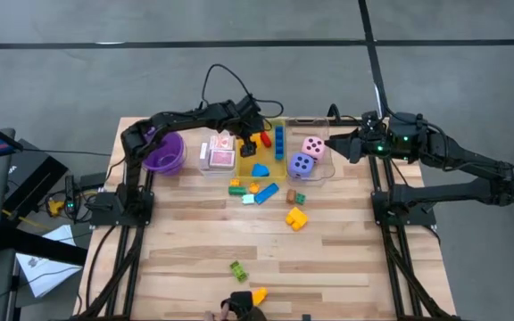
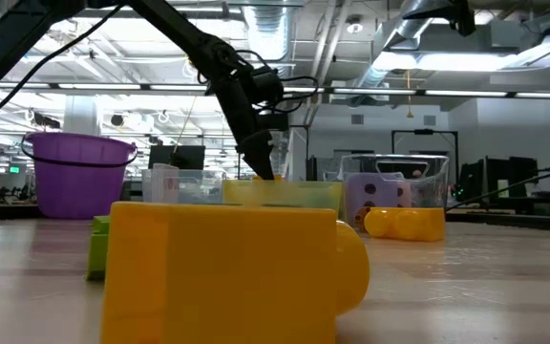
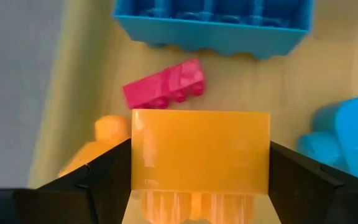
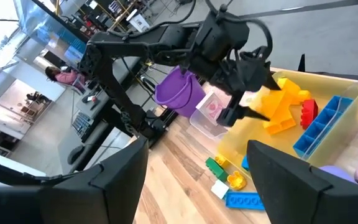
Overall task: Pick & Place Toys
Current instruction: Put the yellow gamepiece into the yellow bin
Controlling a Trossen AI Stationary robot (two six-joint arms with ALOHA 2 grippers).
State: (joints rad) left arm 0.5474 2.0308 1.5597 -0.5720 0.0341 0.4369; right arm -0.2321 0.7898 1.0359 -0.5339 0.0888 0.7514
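Over the yellow rectangular plastic bin (image 1: 279,160) at the bench's twelve o'clock, the left gripper (image 3: 199,186) clamps a rigid, light, slick orange plastic block (image 3: 200,158) across its flat sides, while the right gripper (image 4: 197,180) waits released at two o'clock

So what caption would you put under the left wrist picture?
Left tool gripping an orange block over the yellow bin, above a red block and long blue block.

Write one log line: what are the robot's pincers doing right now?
left pincer: shut on orange block, over yellow bin | right pincer: open, empty, waiting beside clear bin
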